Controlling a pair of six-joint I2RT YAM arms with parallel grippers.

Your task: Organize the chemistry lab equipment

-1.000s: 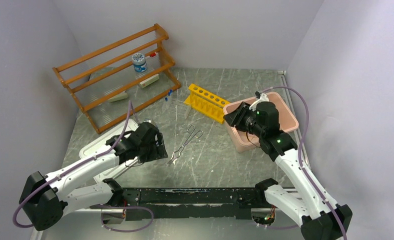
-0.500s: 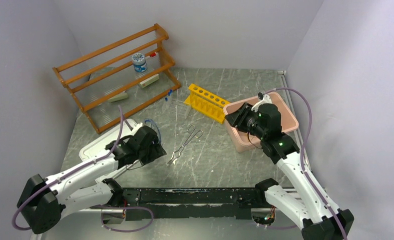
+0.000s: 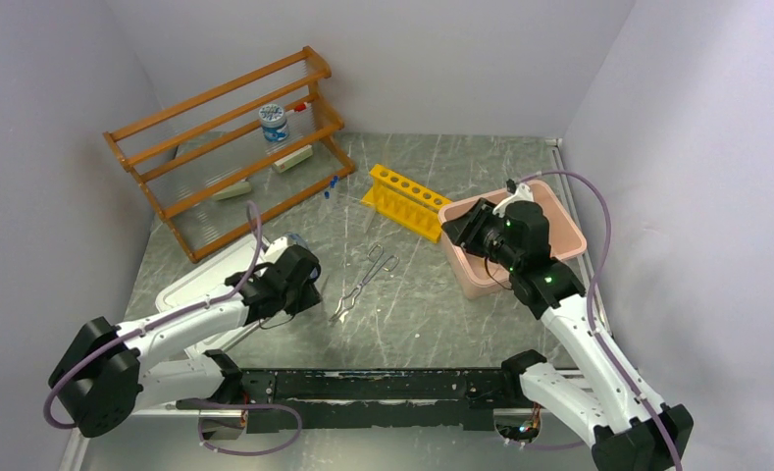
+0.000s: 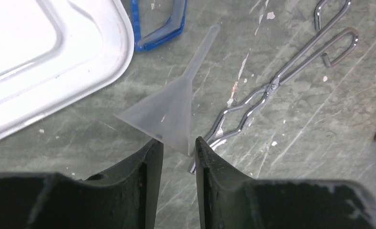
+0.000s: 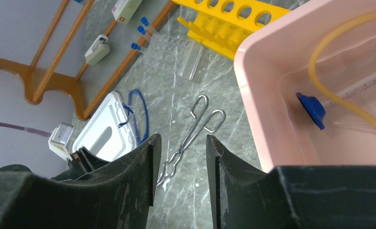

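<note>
A translucent plastic funnel (image 4: 169, 112) lies on its side on the table. My left gripper (image 4: 176, 140) is low over its wide rim. The jaws stand narrowly apart: the left pad touches the rim, and a sliver of table shows at the right pad. Metal tongs (image 4: 271, 90) (image 3: 363, 280) lie just right of it, and blue-framed safety glasses lie beyond. My right gripper (image 5: 181, 138) hangs open and empty beside the pink bin (image 5: 271, 95) (image 3: 571, 247). The bin holds a tan hose (image 5: 329, 43) and a blue-based cylinder (image 5: 312, 109).
A white tray (image 4: 43, 62) (image 3: 201, 280) lies left of the funnel. A yellow test tube rack (image 3: 407, 199) stands mid-table with clear tubes (image 5: 190, 62) lying beside it. The orange-brown wooden shelf (image 3: 226, 147) at the back left holds a jar (image 3: 274, 123) and small packets.
My left gripper has shifted a little forward and to the right and come down over the funnel, its jaws narrowing. The right arm has barely moved.
</note>
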